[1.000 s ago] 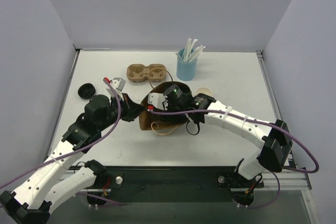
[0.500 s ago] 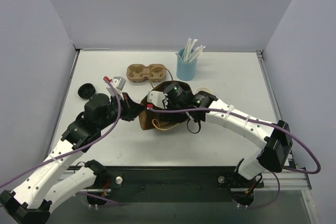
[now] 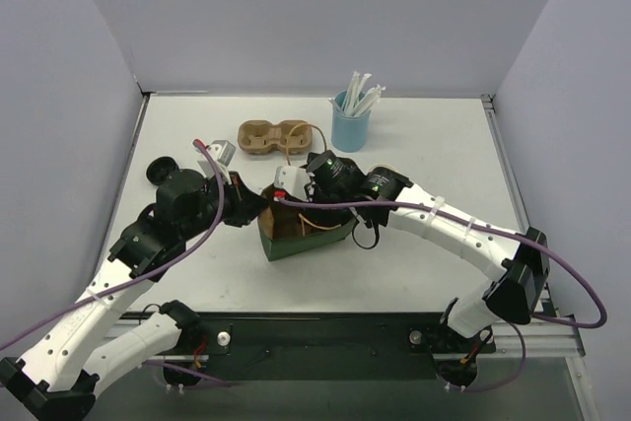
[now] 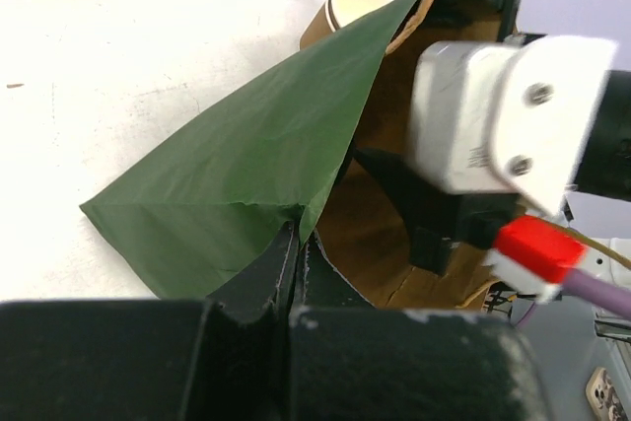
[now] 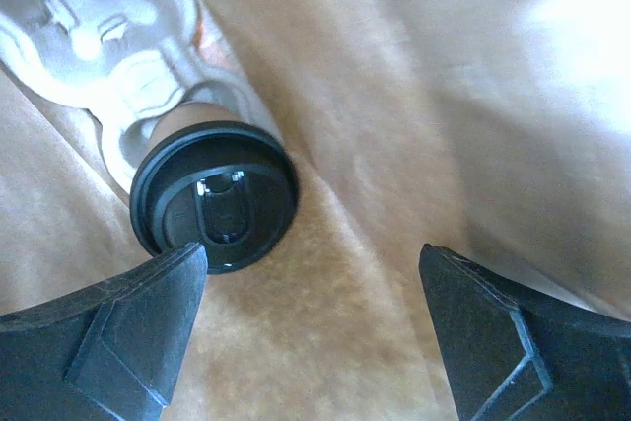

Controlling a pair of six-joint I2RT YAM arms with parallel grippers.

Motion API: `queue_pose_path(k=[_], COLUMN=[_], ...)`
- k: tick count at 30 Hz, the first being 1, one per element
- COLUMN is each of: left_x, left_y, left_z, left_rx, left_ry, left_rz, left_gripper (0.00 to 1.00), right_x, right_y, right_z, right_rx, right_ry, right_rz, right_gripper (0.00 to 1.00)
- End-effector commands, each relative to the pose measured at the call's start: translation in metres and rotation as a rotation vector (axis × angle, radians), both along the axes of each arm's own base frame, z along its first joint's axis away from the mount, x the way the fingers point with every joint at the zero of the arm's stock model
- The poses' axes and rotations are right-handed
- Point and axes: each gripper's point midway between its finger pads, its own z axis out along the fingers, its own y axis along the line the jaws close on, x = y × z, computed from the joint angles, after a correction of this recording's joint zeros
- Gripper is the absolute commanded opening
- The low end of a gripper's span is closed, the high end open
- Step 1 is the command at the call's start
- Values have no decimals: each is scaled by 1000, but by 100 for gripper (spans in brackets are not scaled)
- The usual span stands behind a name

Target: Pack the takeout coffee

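A green paper bag [image 3: 308, 242] with a brown inside stands open mid-table. My left gripper [image 3: 254, 210] is shut on its left rim; in the left wrist view the fingertips [image 4: 296, 236] pinch the green wall [image 4: 237, 175]. My right gripper [image 3: 301, 209] reaches down into the bag and is open and empty [image 5: 314, 258]. Below it a cup with a black lid [image 5: 215, 194] sits in a pale moulded pulp carrier inside the bag. A small tan paper cup with a white rim [image 4: 343, 9] shows behind the bag; the right arm hides it in the top view.
A brown two-hole pulp carrier [image 3: 274, 137] sits behind the bag. A light-blue cup of white straws [image 3: 350, 123] stands at the back. A loose black lid [image 3: 161, 171] lies at the left. Grey walls close in the table's left, back and right.
The bag has gone from lying with its brown mouth spread to standing upright, its green side now showing. Both grippers shifted slightly; the right one stays inside the bag.
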Motion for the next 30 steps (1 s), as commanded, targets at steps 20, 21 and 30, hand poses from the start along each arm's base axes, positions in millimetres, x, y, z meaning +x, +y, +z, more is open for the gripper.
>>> queue_pose_path(k=[20, 21, 30], left_x=[20, 22, 28], left_y=[16, 21, 37], left_z=[72, 71, 77], left_rx=[-38, -21, 66], left_ry=[-107, -106, -120], left_rz=[137, 168, 222], left_gripper=[56, 57, 74], right_x=[2, 3, 29], right_y=[-3, -5, -62], right_z=[154, 163, 201], right_rx=[561, 592, 776], right_ry=[-43, -51, -177], right_rz=[-312, -336, -693], right_gripper=[94, 94, 100])
